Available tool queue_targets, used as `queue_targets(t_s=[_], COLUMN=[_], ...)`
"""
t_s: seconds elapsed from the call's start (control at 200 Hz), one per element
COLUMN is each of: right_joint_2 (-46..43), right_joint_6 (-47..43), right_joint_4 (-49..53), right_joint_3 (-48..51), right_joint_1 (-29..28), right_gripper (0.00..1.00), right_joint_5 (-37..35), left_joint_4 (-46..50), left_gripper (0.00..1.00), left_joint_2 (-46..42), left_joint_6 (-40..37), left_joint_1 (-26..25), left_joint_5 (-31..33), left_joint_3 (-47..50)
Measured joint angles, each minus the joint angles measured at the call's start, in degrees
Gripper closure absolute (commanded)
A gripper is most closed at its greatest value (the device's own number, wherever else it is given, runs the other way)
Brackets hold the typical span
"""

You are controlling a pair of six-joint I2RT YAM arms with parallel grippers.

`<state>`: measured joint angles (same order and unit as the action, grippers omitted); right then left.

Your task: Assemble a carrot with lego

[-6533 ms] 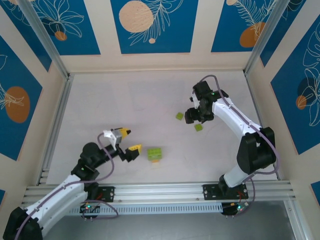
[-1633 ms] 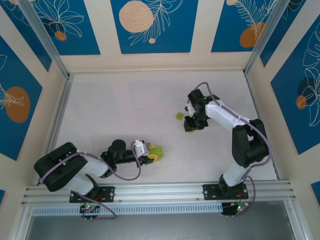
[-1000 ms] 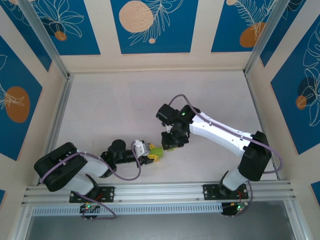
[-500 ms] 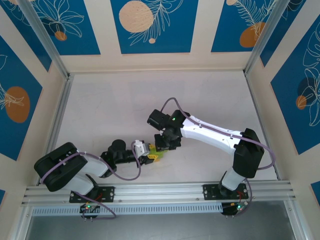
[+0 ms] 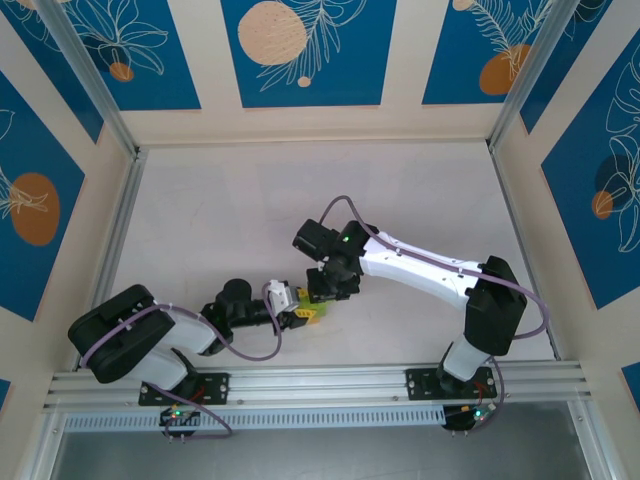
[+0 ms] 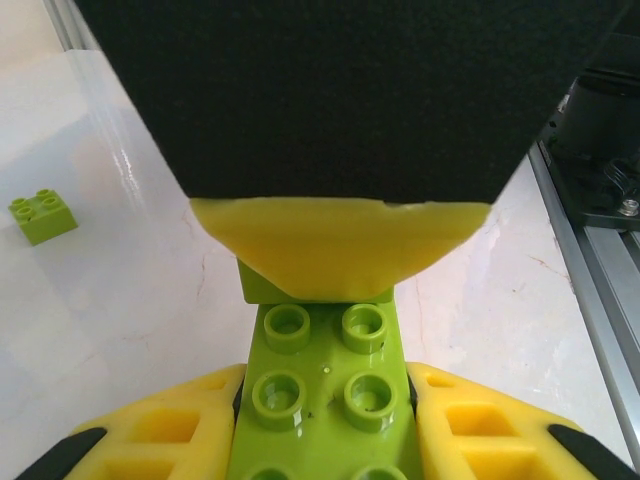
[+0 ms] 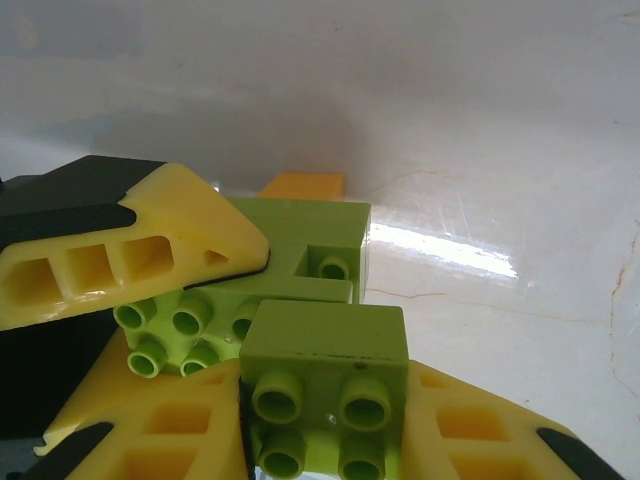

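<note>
Partly built carrot [image 6: 322, 385]: lime-green bricks, orange brick [image 7: 303, 185] showing behind green. Sits low at worktop [image 5: 250, 200], clamped between fingers of left gripper [image 5: 296, 312]. Right above carrot: square green brick [image 7: 325, 345], pinched in right gripper [image 5: 328, 289]. Touching carrot or just clear of it, cannot tell. Well apart from carrot: loose green brick [image 6: 42, 216], studs up, on worktop.

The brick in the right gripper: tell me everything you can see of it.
Small lime-green brick, glossy plastic, four round studs showing on the face toward the wrist camera. It is clamped between the right gripper's yellow fingers, close beside the carrot's green bricks; contact cannot be told.
</note>
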<state>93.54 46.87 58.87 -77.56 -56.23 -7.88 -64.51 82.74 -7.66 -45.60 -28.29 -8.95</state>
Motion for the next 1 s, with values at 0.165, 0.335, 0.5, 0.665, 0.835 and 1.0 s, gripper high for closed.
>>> queue_targets(t_s=[0.165,0.335,0.5,0.665,0.835,1.0], right_joint_2=[-0.4,-1.4,-1.5,-1.0,-0.6,-0.6], right_joint_6=[-0.7,-2.0,-3.3,-3.5,-3.4,-3.4], right_joint_4=[-0.2,-1.2,-1.4,-1.2,-0.6,-0.5], right_joint_3=[0.6,1.9,2.1,1.6,1.2,1.2], right_joint_1=[0.0,0.0,0.3,0.5,0.5,0.5], right_gripper=[0.74,0.74,0.74,0.73,0.73,0.74], right_joint_5=[0.2,0.6,0.9,1.1,1.0,0.8], left_joint_4=[0.0,0.0,0.0,0.1,0.2,0.3], left_gripper=[0.71,0.71,0.71,0.71,0.71,0.72], left_joint_2=[0.0,0.0,0.0,0.0,0.0,0.0], left_joint_6=[0.0,0.0,0.0,0.0,0.0,0.0], left_joint_1=[0.0,0.0,0.0,0.0,0.1,0.1], left_joint_5=[0.0,-0.1,-0.1,0.0,-0.1,-0.1], left_joint_3=[0.0,0.0,0.0,0.0,0.0,-0.1])
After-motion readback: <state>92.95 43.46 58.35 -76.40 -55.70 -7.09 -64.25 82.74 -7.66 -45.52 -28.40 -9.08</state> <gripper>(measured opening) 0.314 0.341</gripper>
